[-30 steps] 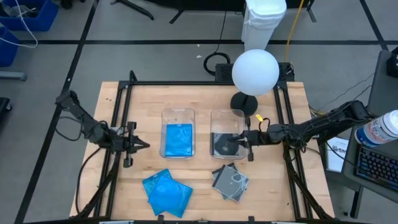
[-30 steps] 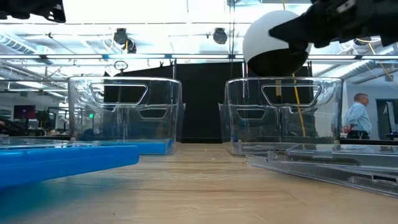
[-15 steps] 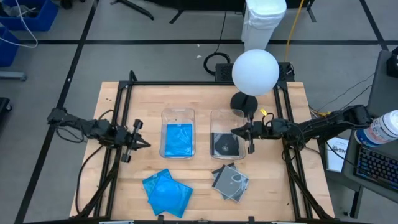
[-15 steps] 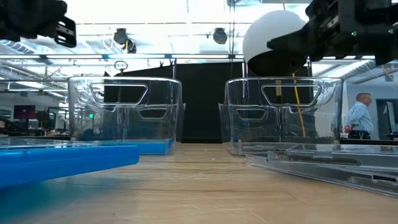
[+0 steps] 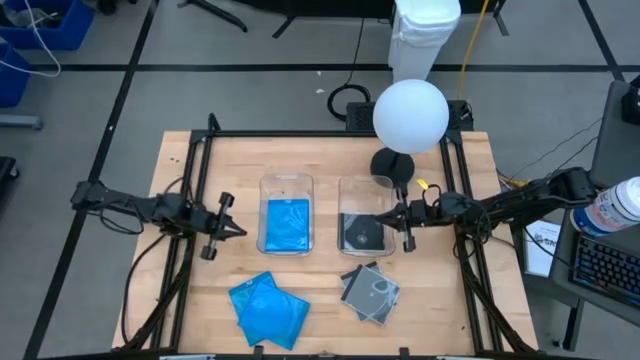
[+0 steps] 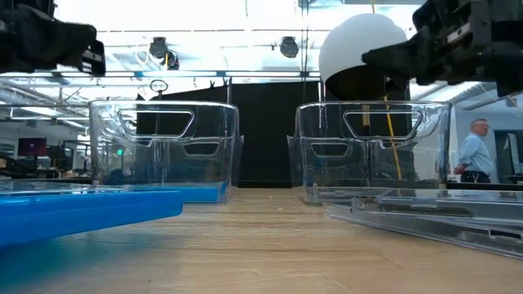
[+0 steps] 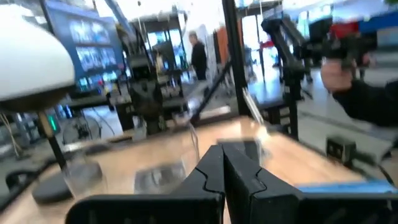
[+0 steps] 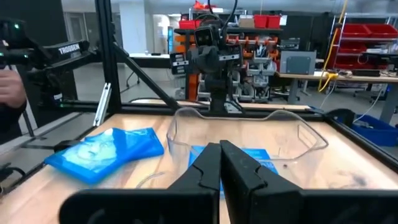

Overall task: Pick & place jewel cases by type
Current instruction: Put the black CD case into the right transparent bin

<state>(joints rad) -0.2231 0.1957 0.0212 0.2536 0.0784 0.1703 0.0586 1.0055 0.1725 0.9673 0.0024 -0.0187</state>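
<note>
Jewel cases (image 5: 369, 293) before two bins (image 5: 286, 184)

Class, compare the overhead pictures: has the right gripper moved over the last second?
Yes. The right gripper, shut and empty, was over the right-hand bin holding the dark case; it has pulled back toward that bin's right edge.

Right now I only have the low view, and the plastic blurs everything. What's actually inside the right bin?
Observer: From above, the right bin holds one clear jewel case with a dark disc showing.
Operator: Where's the right gripper relative to it?
Observer: The right gripper hangs over that bin's right edge, jaws shut, holding nothing.
Operator: And the left one?
Observer: The left gripper is just left of the left bin, jaws shut and empty.
</note>
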